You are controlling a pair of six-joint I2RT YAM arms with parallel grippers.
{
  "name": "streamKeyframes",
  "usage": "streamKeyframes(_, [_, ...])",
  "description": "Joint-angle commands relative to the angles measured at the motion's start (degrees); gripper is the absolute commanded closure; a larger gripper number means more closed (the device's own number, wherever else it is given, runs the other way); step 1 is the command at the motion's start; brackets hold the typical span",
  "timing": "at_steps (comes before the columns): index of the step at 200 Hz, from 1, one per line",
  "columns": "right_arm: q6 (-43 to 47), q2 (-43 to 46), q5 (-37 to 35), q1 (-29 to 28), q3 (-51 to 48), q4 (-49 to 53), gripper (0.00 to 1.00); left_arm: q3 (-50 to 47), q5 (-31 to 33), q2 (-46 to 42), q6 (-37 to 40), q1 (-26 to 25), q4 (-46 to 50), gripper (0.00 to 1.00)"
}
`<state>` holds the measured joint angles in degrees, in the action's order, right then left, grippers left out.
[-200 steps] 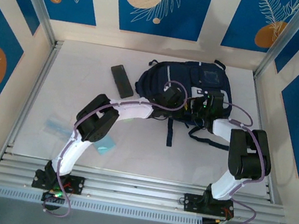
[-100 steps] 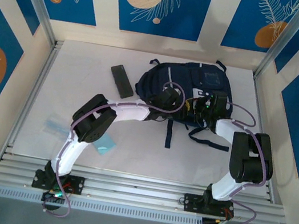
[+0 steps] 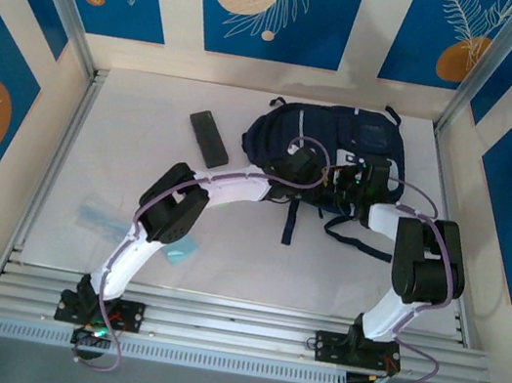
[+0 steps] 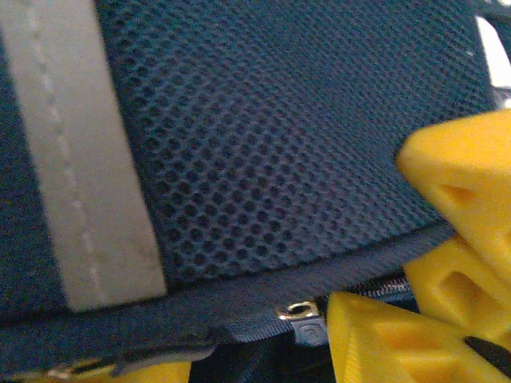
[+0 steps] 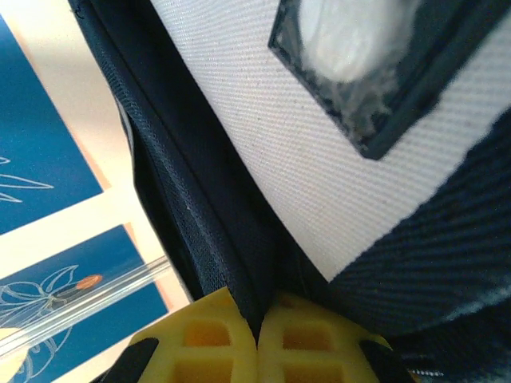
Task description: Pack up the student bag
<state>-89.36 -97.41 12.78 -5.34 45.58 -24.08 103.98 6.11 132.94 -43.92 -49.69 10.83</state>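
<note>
We see the student bag (image 3: pixel 337 126) at the back of the table; our right gripper (image 5: pixel 258 323) clamps its edge, the left gripper's (image 3: pixel 300 167) hold is unclear, and packing hasn't begun.

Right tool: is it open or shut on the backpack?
Shut on the backpack. The right tool has its yellow fingers pressed together, with a fold of dark fabric pinched between them.

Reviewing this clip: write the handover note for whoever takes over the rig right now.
Grippers: right gripper shut, pinching a fold of the student bag; left gripper at its zipper, half open and closing.
Things: bag at the back of the table; black case left of it, two pale packets near the left arm, all outside it.
Done: nothing visibly packed.
Left: open the bag, load the items.
</note>
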Motion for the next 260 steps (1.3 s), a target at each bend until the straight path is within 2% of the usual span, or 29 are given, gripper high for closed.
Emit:
streamKeyframes(1, [-7.77, 1.36, 8.96, -1.69, -2.41, -8.44, 1.00, -3.12, 8.28, 0.84, 2.36, -0.32, -2.52, 0.58])
streamKeyframes(23, [-10.46, 2.36, 7.15, -1.30, -3.61, -8.97, 1.00, -6.97, 9.92, -1.81, 5.23, -0.09, -5.50, 0.63])
streamKeyframes(44, [-9.38, 2.82, 7.07, -1.18, -2.34, -6.55, 1.00, -10.62, 8.81, -3.98, 6.32, 0.86, -6.78, 0.66])
streamKeyframes(69, [-8.72, 2.47, 6.40, -1.38, -1.66, -5.70, 1.00, -15.55, 2.19, -6.12, 7.30, 1.75, -13.88, 0.66])
streamKeyframes(101, [-8.70, 1.50, 6.48, -1.80, -1.20, -6.30, 1.00, -12.09, -6.46, -2.97, 7.79, 1.79, -16.28, 0.60])
streamKeyframes(113, [-8.47, 1.51, 6.23, -1.92, -1.29, -5.93, 1.00, -10.70, -8.13, -1.73, 7.84, 1.72, -16.13, 0.66])
streamKeyframes(124, [-8.20, 1.85, 5.97, -1.82, -1.47, -5.74, 1.00, -9.83, -8.78, -0.97, 7.76, 1.74, -15.76, 0.76])
streamKeyframes(151, [-7.24, 2.24, 5.57, -1.66, -1.60, -5.24, 1.00, -9.03, -7.57, -0.54, 8.32, 1.79, -12.49, 0.93])
streamKeyframes(167, [-6.84, 2.44, 5.51, -1.42, -1.61, -5.05, 1.00, -8.61, -6.16, -0.80, 9.02, 1.89, -10.07, 1.00])
streamKeyframes(185, [-5.77, 2.72, 5.42, -1.15, -1.46, -4.20, 1.00, -9.14, -5.70, -1.64, 9.68, 2.39, -9.14, 1.00])
streamKeyframes(209, [-3.05, 3.57, 5.25, -0.27, -1.09, -1.94, 1.00, -9.27, -8.61, -3.49, 11.95, 3.51, -7.40, 1.00])
streamKeyframes(229, [2.37, 4.64, 4.82, 0.97, 0.30, 3.25, 1.00, -7.25, -14.51, -4.87, 16.17, 5.27, -0.95, 1.00])
streamKeyframes(260, [8.38, 6.20, 4.12, 2.60, 1.58, 8.78, 1.00, -6.72, -18.24, -7.33, 24.45, 7.90, 9.50, 1.00])
